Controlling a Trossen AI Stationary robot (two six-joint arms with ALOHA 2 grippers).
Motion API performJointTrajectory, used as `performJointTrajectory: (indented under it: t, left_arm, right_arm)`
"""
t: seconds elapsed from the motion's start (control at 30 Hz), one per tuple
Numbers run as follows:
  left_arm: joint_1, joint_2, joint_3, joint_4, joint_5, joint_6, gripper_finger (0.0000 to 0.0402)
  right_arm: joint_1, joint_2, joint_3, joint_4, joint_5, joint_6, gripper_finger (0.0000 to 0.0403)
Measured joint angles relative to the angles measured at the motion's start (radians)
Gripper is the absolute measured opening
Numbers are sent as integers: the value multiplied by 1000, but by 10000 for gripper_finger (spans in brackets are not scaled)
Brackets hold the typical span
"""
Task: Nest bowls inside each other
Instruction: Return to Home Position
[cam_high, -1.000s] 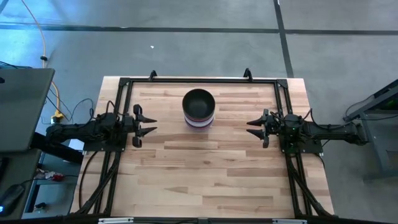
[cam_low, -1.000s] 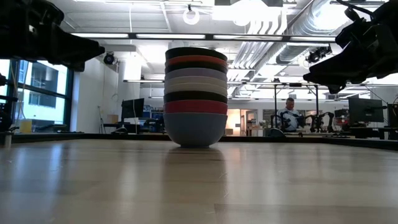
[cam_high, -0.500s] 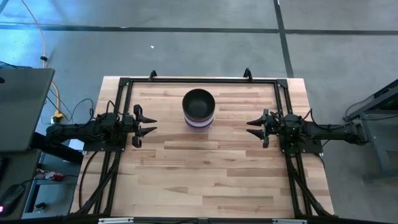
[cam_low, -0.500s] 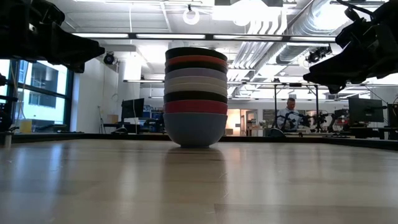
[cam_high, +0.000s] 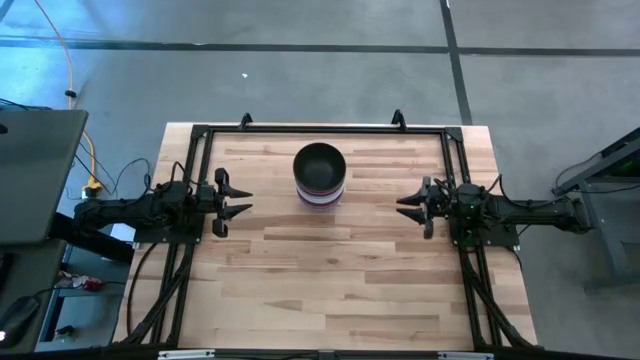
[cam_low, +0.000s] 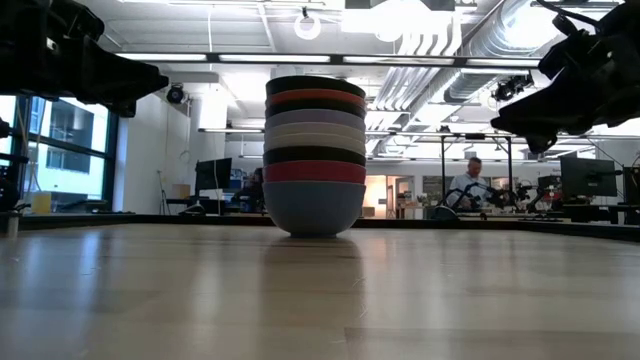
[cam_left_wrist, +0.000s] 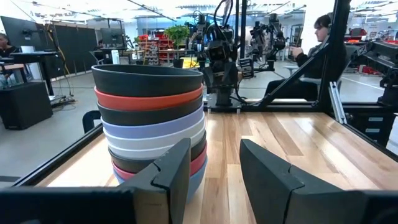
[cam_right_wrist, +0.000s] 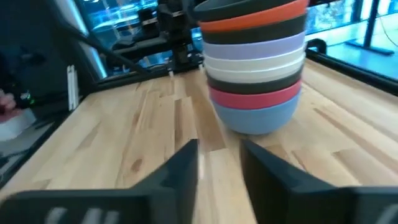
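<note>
The bowls (cam_high: 320, 175) stand nested in one stack on the table's far middle. A black bowl is on top, and the blue bottom bowl (cam_low: 314, 212) rests by its base on the wood. The stack also shows in the left wrist view (cam_left_wrist: 149, 118) and the right wrist view (cam_right_wrist: 255, 68). My left gripper (cam_high: 245, 201) hovers level at the table's left side, open and holding nothing, fingers (cam_left_wrist: 180, 162) pointing toward the stack. My right gripper (cam_high: 402, 207) hovers at the right side, open and holding nothing, also aimed at the stack (cam_right_wrist: 219, 146).
A black metal frame (cam_high: 320, 128) runs along the table's far, left and right edges. Bare wood (cam_high: 330, 290) stretches from the stack to the near edge. Beyond the table, people sit in the room (cam_low: 468, 180).
My right gripper's fingers have drawn partly together in the high view, leaving a narrower gap. The bowl stack has stayed where it was.
</note>
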Motion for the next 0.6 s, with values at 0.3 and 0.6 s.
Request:
performJointTrajectory:
  t: [0.3,0.6]
  left_arm:
    - [0,0,0,0,0,0,127]
    - [0,0,0,0,0,0,127]
  right_arm:
    - [0,0,0,-1,-13,-151,23]
    - [0,0,0,-2,-11,-153,64]
